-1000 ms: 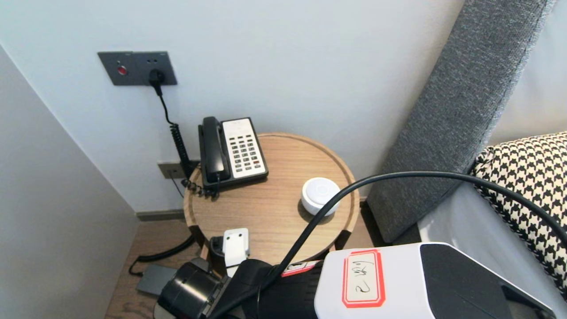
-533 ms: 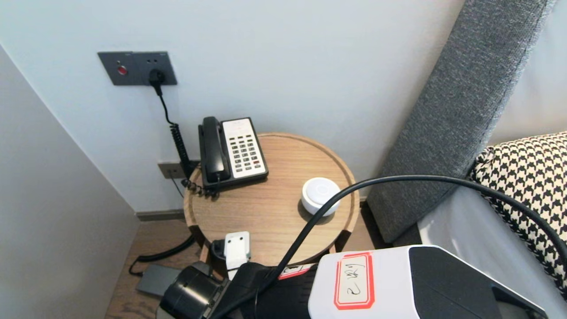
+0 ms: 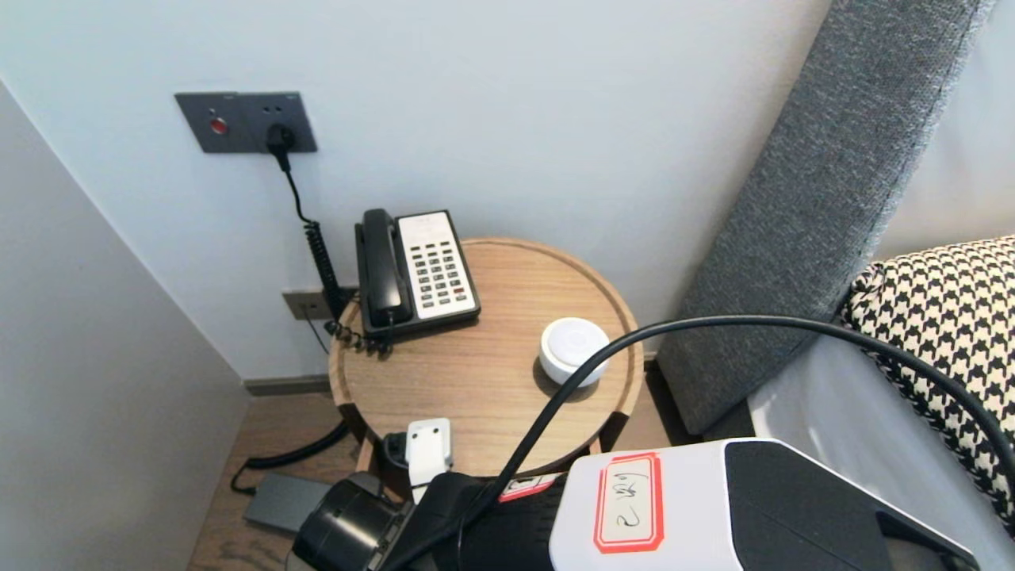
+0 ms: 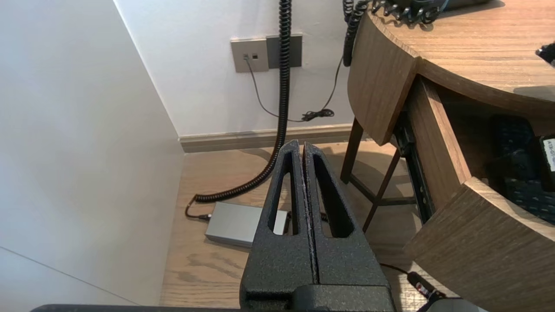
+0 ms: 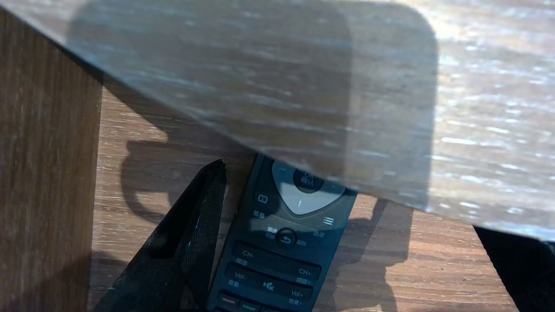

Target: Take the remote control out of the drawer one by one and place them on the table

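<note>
Right arm down in the open drawer [image 4: 477, 242] under the round counter [image 3: 476, 373].
The left gripper [image 4: 303, 149] hangs parked over the floor beside the counter, fingers pressed together. The right gripper [image 5: 347, 199] has its fingers [image 5: 190, 234] spread either side of the black remote [image 5: 277, 242], which lies flat in the drawer.

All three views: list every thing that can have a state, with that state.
Telephone handset: on its cradle.
Black plug: in the wall socket.
Table drawer: pulled open.
Remote: lying face up in the drawer.
Right hand: open, fingers either side of the remote.
Left hand: shut, empty, beside the table.
</note>
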Controlling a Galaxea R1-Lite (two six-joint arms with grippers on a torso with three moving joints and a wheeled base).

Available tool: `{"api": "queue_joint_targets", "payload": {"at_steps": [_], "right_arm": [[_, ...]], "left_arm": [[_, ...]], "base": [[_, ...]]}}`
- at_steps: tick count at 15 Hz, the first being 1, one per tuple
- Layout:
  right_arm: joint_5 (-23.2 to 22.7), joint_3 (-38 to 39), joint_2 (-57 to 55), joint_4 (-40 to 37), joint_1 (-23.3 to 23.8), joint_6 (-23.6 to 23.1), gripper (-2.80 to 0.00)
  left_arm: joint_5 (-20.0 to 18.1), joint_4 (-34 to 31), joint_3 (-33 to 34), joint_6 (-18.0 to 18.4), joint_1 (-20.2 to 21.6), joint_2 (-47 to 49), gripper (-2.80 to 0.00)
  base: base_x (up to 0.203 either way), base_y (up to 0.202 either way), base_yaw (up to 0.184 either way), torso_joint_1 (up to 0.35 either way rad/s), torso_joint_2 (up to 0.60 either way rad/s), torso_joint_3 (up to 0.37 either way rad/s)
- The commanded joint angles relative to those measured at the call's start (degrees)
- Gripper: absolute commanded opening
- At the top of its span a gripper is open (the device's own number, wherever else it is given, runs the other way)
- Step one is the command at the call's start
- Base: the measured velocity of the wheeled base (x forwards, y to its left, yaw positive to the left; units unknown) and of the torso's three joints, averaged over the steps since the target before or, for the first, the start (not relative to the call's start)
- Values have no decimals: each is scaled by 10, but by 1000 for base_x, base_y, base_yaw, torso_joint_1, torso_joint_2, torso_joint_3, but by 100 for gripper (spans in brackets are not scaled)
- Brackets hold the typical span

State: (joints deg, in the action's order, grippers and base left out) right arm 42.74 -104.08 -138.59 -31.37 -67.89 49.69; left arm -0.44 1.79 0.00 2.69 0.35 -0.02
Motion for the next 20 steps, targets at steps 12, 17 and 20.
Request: {"api": "queue_joint_targets", "payload": {"at_steps": [12, 17, 20], "right_arm": [[0, -8, -4, -2, -4, 1, -280], [0, -7, 18, -4, -8, -12, -280], [-1, 0, 40, -4, -29, -41, -280]], "left_arm": [[0, 1, 7, 0, 0, -1, -280], [0, 1, 7, 0, 0, -1, -280], [0, 1, 7, 0, 1, -1, -280]], "base": [[0, 0, 0, 0, 0, 0], [0, 0, 0, 0, 0, 0], [0, 0, 0, 0, 0, 0]]}}
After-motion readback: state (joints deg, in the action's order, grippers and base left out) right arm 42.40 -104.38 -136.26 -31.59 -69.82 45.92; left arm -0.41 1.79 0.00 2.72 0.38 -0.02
